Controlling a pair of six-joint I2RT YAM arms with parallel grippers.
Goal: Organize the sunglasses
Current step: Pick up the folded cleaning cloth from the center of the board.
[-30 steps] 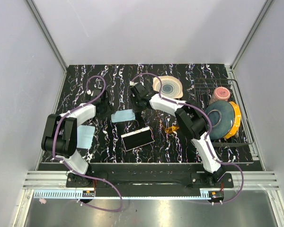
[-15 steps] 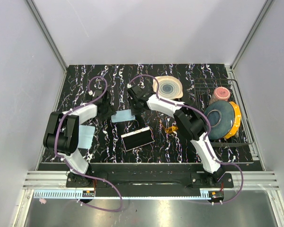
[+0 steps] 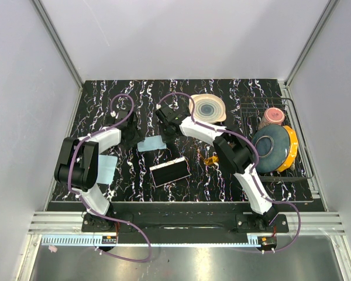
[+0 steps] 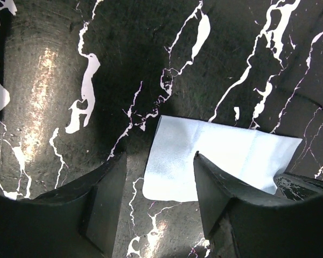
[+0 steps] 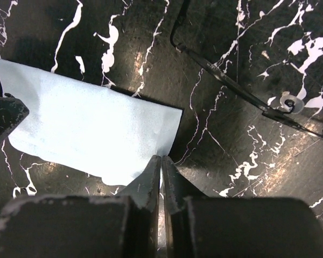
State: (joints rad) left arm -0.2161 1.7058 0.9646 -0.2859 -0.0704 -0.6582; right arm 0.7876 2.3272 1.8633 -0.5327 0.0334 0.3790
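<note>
1. The sunglasses [image 3: 211,159] lie under my right arm, ahead and to the right of my right gripper [image 3: 167,130] and close to it. My right arm is the nearer one. Their long axis is too small to tell.
2. My right jaws are pressed together at a corner of the blue cloth [image 5: 91,123]. My left gripper [image 4: 159,164] is spread over its other end.
3. The right wrist view shows the sunglasses; both wrist views show the cloth.

A black bench [image 3: 102,93] veined with white marbling fills the middle of the frame, boxed in by plain pale grey walls [image 3: 181,35] at left, top and right. Aluminium rails [image 3: 58,44] run down the upper corners and across the bottom, above a dull grey floor [image 3: 193,263]. Soft, even light glints off the bench.
</note>
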